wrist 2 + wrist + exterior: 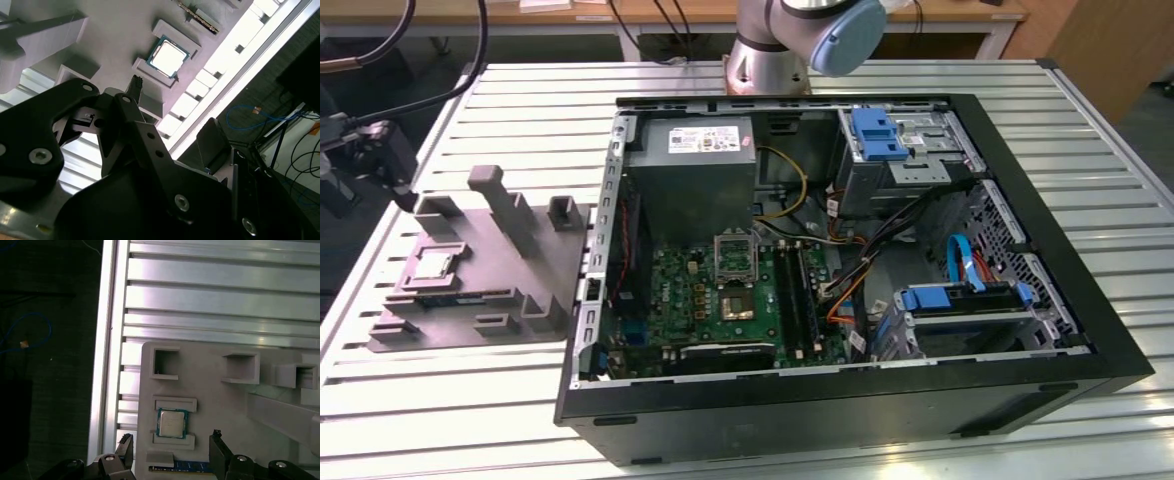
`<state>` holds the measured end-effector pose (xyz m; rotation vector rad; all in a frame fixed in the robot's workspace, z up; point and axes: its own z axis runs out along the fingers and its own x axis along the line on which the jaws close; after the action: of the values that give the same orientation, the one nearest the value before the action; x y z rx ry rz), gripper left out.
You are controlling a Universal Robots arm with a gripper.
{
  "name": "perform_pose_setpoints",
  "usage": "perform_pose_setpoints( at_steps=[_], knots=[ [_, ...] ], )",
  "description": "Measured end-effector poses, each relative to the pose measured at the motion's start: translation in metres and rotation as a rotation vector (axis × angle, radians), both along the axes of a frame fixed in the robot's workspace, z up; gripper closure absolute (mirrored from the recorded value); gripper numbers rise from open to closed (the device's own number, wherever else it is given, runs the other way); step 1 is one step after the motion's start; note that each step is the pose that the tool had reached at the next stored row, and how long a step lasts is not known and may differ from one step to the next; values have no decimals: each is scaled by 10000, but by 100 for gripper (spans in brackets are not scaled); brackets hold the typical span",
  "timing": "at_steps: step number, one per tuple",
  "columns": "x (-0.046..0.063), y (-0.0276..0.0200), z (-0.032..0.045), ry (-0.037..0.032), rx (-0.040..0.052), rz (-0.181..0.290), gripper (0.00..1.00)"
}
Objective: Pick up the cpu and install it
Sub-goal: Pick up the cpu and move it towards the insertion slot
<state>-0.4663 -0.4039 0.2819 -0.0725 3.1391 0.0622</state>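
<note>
Currently the pincer (170, 445), part open and empty, has the cpu (171, 423) just ahead between its jaws, so an off-centre descent could jam against the grey moulded tray's (215, 405) pocket rim.

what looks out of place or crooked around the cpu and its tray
Nothing stands out. The cpu lies flat and square in its recess on the grey tray, with no damage that shows in either wrist view. The tool hangs open near it, not touching it.
</note>
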Motion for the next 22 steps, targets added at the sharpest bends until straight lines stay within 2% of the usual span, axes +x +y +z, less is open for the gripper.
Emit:
perform_pose_setpoints(
  at_steps=[22],
  knots=[
    [22, -14, -48, 3, -3, -16, 29]
  ],
)
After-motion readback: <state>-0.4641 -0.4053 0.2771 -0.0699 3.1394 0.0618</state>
